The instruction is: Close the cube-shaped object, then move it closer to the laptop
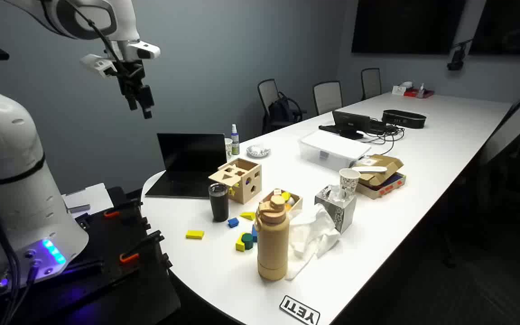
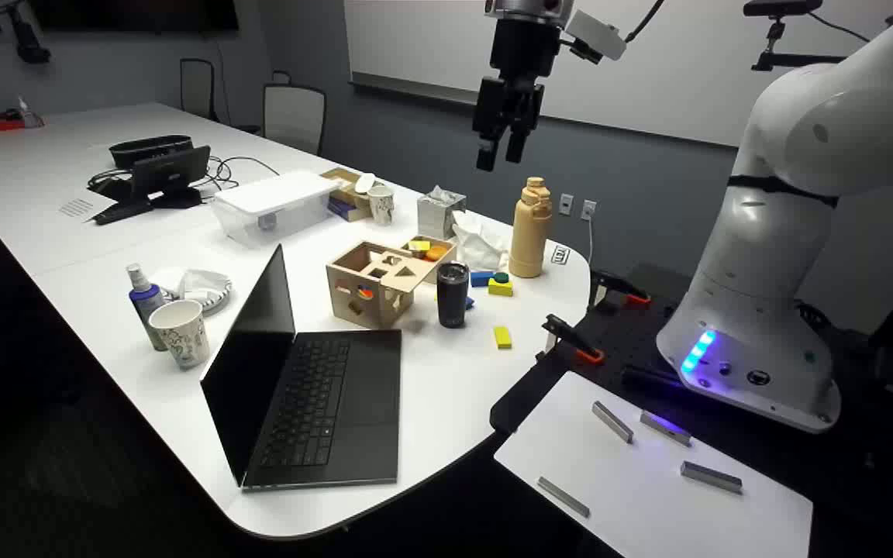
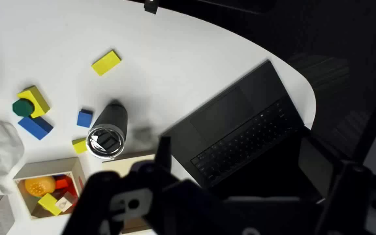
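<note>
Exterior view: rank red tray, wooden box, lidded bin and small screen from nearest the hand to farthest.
1. Wooden box, beside the laptop
2. Lidded bin, beyond the box
3. Small screen, past the bin
4. Red tray, far end of table

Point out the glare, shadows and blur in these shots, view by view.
In both exterior views, a blue light strip glows brightly; in an exterior view, the hand shows fairly clear edges; in the wrist view, its near parts are out of focus, partly merging with the dark screen of the laptop, while the tumbler shows glare on its rim and a soft shadow beside it.
</note>
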`<action>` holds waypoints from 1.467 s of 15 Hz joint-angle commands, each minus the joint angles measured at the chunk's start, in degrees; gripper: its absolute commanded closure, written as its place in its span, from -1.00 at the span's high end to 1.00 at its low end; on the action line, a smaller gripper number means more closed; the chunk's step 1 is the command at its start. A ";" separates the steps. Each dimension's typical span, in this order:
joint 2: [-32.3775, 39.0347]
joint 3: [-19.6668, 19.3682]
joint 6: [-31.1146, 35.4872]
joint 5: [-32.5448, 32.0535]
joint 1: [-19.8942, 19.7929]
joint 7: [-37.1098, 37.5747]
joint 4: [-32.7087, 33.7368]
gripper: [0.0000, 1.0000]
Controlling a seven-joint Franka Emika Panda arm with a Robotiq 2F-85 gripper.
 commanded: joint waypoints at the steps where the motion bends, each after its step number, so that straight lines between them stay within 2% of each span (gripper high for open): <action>1: 0.03 -0.08 -0.19 -0.08 0.02 0.03 -0.03 1.00; 5: 0.36 -0.08 -0.19 -0.08 0.02 0.03 -0.14 1.00; 8: 8.98 -1.99 7.30 0.19 0.51 -6.50 1.71 1.00; 11: 19.29 -4.53 18.60 1.97 2.37 -13.84 2.26 1.00; 14: 30.17 -7.96 25.48 8.06 6.09 -21.49 4.17 1.00; 16: 37.87 -8.64 28.07 13.93 7.59 -27.29 6.68 1.00; 18: 45.31 -6.83 30.09 19.90 7.01 -32.50 10.19 1.00; 20: 52.66 -3.26 32.06 23.94 4.16 -36.39 14.39 1.00; 22: 60.18 0.51 36.20 24.33 0.73 -37.96 18.71 1.00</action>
